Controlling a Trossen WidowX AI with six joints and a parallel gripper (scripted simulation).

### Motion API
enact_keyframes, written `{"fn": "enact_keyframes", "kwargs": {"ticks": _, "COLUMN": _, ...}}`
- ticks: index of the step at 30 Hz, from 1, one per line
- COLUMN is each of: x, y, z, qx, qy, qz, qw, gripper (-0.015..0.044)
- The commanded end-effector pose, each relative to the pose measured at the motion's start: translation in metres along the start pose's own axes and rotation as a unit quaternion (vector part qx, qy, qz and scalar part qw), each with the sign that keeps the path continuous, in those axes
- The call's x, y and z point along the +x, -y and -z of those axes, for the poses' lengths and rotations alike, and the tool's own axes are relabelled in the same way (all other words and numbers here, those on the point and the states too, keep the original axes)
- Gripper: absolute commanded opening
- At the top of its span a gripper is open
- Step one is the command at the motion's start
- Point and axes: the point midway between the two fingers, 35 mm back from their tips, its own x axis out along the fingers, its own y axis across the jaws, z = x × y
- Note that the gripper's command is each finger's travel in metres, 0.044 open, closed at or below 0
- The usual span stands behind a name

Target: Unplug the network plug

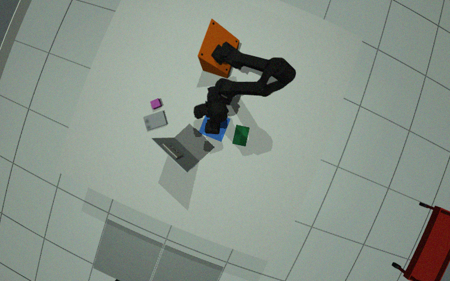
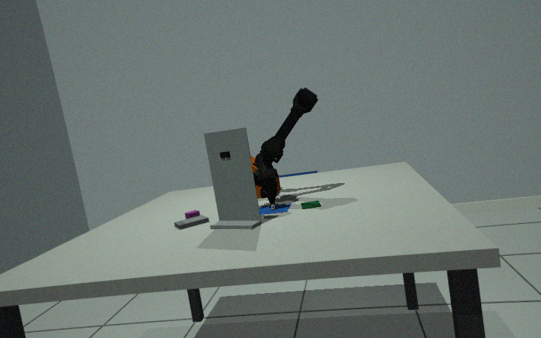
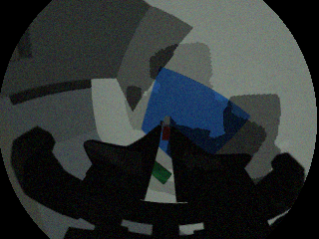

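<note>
The step in hand is, by judgement, the release: the plug (image 2: pixel 272 206) (image 3: pixel 165 131) lies at the fingertips, low over or on the blue square (image 1: pixel 221 136) (image 2: pixel 282 208) (image 3: pixel 191 100). The gripper (image 1: pixel 212 129) (image 2: pixel 272 204) (image 3: pixel 165 129) is narrowly spread, its fingers flanking the plug; whether either finger touches it cannot be told. The next move calls for wider spreading, then a straight rise that does not drag the plug.

Beside the gripper stands the upright panel (image 1: pixel 182 153) (image 2: pixel 231 184) (image 3: pixel 70 45), its socket opening (image 2: pixel 225 155) above fingertip level. On the opposite side of the gripper is a green patch (image 1: pixel 241 135) (image 2: pixel 311 204) (image 3: pixel 160 172); beyond the panel's side lie a grey slab (image 1: pixel 155 120) (image 2: pixel 191 222) and a magenta block (image 1: pixel 155 103) (image 2: pixel 192 214).

Surface: pale table (image 1: pixel 272 208) (image 2: pixel 349 239) beneath the gripper, crossed by shadows. Room: tiled floor below, plain grey wall (image 2: pixel 391 83) behind the arm, red cart (image 1: pixel 435 243) well apart from the gripper.
</note>
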Motion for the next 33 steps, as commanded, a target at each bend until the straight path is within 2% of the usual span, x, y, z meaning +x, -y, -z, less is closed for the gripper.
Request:
{"fn": "enact_keyframes", "kwargs": {"ticks": 1, "x": 0.000, "y": 0.000, "z": 0.000, "qx": 0.000, "qy": 0.000, "qz": 0.000, "qw": 1.000, "gripper": 0.0131}}
{"fn": "enact_keyframes", "kwargs": {"ticks": 2, "x": 0.000, "y": 0.000, "z": 0.000, "qx": 0.000, "qy": 0.000, "qz": 0.000, "qw": 1.000, "gripper": 0.0156}}
{"fn": "enact_keyframes", "kwargs": {"ticks": 33, "x": -0.022, "y": -0.001, "z": -0.001, "qx": 0.001, "qy": 0.002, "qz": 0.002, "qw": 1.000, "gripper": 0.0156}}
